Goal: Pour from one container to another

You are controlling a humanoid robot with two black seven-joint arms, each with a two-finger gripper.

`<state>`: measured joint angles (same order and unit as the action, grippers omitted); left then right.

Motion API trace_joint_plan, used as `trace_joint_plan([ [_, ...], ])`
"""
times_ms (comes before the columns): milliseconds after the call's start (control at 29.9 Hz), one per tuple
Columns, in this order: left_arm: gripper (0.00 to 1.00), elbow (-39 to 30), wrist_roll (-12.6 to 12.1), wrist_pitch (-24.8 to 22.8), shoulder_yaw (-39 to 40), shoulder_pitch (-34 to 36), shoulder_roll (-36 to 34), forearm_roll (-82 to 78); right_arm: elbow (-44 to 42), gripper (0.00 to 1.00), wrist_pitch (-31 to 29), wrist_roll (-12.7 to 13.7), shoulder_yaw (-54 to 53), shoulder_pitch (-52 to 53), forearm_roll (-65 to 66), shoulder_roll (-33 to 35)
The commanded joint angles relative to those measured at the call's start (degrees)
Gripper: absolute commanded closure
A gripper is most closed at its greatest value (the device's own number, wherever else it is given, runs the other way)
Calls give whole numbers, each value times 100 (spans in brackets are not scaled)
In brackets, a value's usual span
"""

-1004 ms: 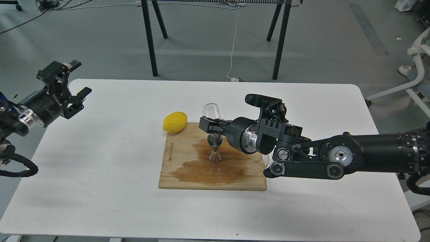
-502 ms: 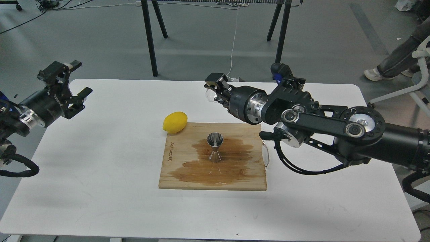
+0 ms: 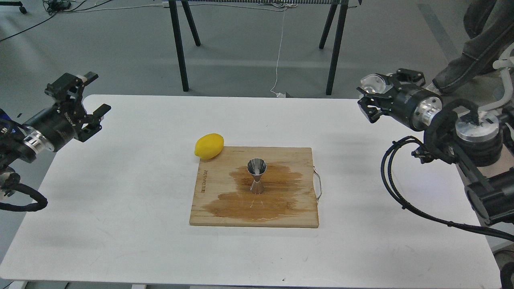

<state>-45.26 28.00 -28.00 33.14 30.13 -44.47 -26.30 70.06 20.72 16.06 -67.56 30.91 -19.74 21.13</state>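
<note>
Holding clear cup [image 3: 371, 83] in right tool [image 3: 375, 96], jigger [image 3: 257, 176] apart

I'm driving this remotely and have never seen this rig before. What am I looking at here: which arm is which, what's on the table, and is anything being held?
This is the view from the robot's own head, looking forward and down at a white table.

The black arm entering from the left is the robot's left arm; its left gripper hangs open above the table's left edge, holding nothing.

The arm on the right is its right arm. Its right gripper is raised near the table's far right corner and is closed on the clear cup, which lies tipped on its side.

In the middle lies a wooden cutting board with a dark wet stain. The steel jigger stands upright on it, inside the stain. A lemon rests at the board's far left corner.
</note>
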Motion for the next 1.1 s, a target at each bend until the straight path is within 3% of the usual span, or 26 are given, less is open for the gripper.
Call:
trace_joint_plan([
  [0,1,0,0,0,0,2,0,2,-317,73,20,19,-740,-620,-205,-30],
  [368,1,0,0,0,0,2,0,2,-704,72,728,63,-882,-1122,-628,-101],
  [1071,1,0,0,0,0,-60,0,-7,-1346,71,728,-7,-619,-1298,-575,-171],
])
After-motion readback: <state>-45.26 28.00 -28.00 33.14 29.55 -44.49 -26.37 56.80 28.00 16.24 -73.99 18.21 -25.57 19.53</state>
